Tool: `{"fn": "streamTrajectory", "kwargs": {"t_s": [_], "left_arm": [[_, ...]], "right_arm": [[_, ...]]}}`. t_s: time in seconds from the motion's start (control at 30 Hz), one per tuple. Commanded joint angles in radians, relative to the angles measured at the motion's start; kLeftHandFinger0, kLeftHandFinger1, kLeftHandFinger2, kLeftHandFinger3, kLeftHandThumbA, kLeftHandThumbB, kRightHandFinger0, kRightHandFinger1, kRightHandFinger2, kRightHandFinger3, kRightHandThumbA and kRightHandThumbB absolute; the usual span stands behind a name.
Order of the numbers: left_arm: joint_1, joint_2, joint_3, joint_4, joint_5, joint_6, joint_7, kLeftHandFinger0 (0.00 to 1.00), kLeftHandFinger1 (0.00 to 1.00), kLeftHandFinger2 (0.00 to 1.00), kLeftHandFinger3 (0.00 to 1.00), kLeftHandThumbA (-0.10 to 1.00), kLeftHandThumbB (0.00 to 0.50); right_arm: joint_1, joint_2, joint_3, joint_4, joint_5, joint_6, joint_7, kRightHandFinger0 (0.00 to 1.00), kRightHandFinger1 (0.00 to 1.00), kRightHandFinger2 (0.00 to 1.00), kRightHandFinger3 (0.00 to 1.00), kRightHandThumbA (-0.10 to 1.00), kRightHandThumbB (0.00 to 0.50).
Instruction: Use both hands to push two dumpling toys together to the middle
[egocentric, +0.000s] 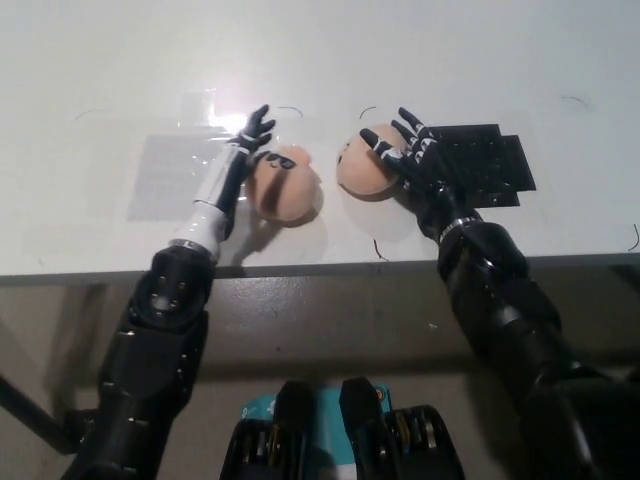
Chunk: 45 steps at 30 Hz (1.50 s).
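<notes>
Two dumplings nearly meet.
Left hand (240, 158) and right hand (412, 158), fingers spread, flank left dumpling (283, 186) and right dumpling (362, 170); uneven pushing could roll either aside.

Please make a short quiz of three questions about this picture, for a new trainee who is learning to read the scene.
1. True or false: the two dumpling toys already touch each other.
2. Which toy shows a printed face? A) the left dumpling toy B) the right dumpling toy C) neither
3. Fill in: the black patch on the table lies on the outer side of the ____ hand.

Key
1. False: a narrow gap shows between them.
2. A
3. right: the right hand presses the right toy; the left hand presses the left one.
</notes>
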Motion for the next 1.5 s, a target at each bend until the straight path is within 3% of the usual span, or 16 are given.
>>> {"fn": "streamTrajectory", "kwargs": {"t_s": [0.0,0.33,0.5,0.83,0.9,1.1,1.23,1.27,1.3,1.33,1.37,1.47], "left_arm": [[-0.041,-0.030,-0.032,-0.015,0.047,-0.003,0.029,1.00,1.00,1.00,1.00,1.00,0.446],[-0.051,-0.080,-0.072,0.007,0.068,-0.021,0.031,1.00,1.00,1.00,1.00,1.00,0.454],[-0.041,-0.075,-0.078,-0.006,0.068,-0.021,0.024,1.00,1.00,1.00,1.00,1.00,0.428],[-0.053,-0.001,-0.057,-0.002,0.058,-0.021,0.002,1.00,1.00,1.00,1.00,1.00,0.456],[-0.059,0.022,-0.055,-0.007,0.057,-0.020,-0.006,1.00,1.00,1.00,1.00,1.00,0.438],[-0.085,0.082,-0.036,-0.040,0.046,-0.022,-0.011,1.00,1.00,1.00,1.00,1.00,0.419],[-0.102,0.126,-0.017,-0.082,0.026,-0.005,-0.040,1.00,1.00,1.00,1.00,1.00,0.413],[-0.100,0.133,-0.014,-0.100,0.025,0.011,-0.048,1.00,1.00,1.00,1.00,1.00,0.439],[-0.097,0.142,-0.007,-0.127,0.016,0.025,-0.058,1.00,1.00,1.00,1.00,1.00,0.417],[-0.085,0.154,0.007,-0.186,0.001,0.031,-0.066,1.00,1.00,1.00,1.00,1.00,0.373],[-0.075,0.156,0.016,-0.218,-0.015,0.031,-0.074,1.00,1.00,1.00,1.00,1.00,0.365],[-0.020,0.167,0.025,-0.389,-0.024,0.084,-0.079,1.00,1.00,1.00,1.00,1.00,0.378]], "right_arm": [[-0.019,0.012,0.004,-0.031,0.006,-0.056,0.018,1.00,1.00,1.00,1.00,1.00,0.275],[-0.012,0.012,0.004,-0.038,0.007,-0.066,0.021,1.00,1.00,1.00,1.00,1.00,0.279],[-0.013,0.005,0.007,-0.045,0.005,-0.073,0.030,1.00,1.00,1.00,1.00,1.00,0.297],[0.002,-0.037,0.018,-0.119,-0.006,-0.077,0.021,1.00,1.00,1.00,1.00,1.00,0.261],[0.010,-0.051,0.037,-0.149,-0.032,-0.085,0.003,1.00,1.00,1.00,1.00,1.00,0.247],[0.040,-0.083,0.054,-0.252,-0.052,-0.098,-0.041,1.00,1.00,1.00,1.00,1.00,0.315],[0.058,-0.111,0.050,-0.329,-0.050,-0.094,-0.032,1.00,1.00,1.00,1.00,1.00,0.299],[0.067,-0.116,0.054,-0.351,-0.057,-0.091,-0.035,1.00,1.00,1.00,1.00,1.00,0.341],[0.080,-0.122,0.054,-0.395,-0.060,-0.079,-0.036,1.00,1.00,1.00,1.00,1.00,0.300],[0.115,-0.137,0.056,-0.499,-0.057,-0.051,-0.022,1.00,1.00,1.00,1.00,1.00,0.340],[0.138,-0.141,0.056,-0.561,-0.051,-0.029,-0.016,1.00,1.00,1.00,1.00,1.00,0.351],[0.213,-0.152,0.055,-0.776,-0.022,0.045,0.001,1.00,1.00,1.00,1.00,1.00,0.305]]}}
